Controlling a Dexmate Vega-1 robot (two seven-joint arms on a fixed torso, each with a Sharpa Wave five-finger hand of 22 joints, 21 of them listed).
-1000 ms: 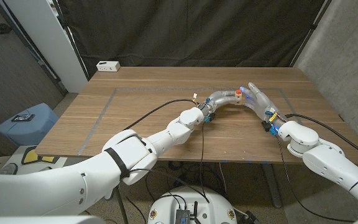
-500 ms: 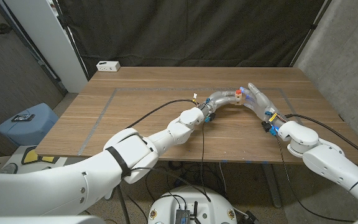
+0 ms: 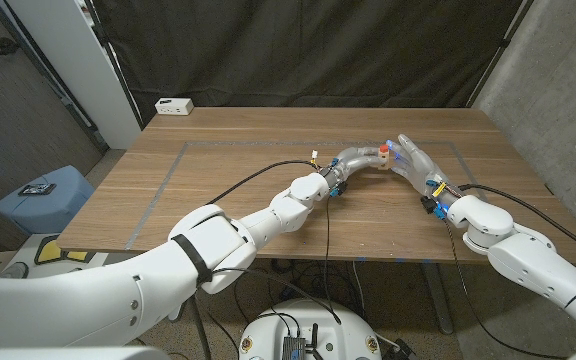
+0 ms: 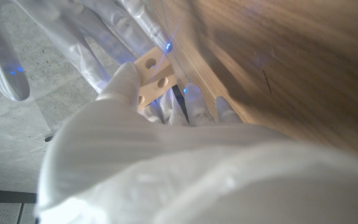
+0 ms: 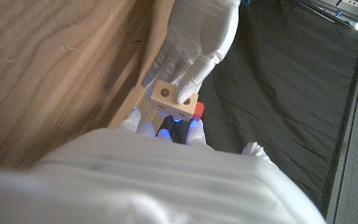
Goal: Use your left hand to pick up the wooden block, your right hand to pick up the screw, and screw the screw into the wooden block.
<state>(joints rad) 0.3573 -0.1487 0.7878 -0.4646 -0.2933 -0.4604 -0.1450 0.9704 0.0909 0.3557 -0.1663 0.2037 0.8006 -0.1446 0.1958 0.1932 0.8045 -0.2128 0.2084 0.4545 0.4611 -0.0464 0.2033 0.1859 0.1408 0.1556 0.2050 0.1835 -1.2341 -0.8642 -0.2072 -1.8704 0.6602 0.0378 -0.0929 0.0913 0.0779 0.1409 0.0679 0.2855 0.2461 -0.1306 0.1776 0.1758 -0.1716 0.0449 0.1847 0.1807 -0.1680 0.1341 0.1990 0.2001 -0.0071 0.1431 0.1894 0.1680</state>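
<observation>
Left hand (image 5: 194,43) gripping wooden block (image 5: 174,97), right hand (image 3: 415,160) fingertips meeting it

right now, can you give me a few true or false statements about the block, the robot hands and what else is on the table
1. The left robot hand holds the wooden block. True.
2. The wooden block lies flat on the table, untouched. False: it is held up between the two hands.
3. The block has round holes in it. True: the left wrist view shows holes in it.
4. The right robot hand is far from the left one, near the table's edge. False: the two hands meet mid-table.
5. A small white box sits at the table's far left corner. True.
</observation>
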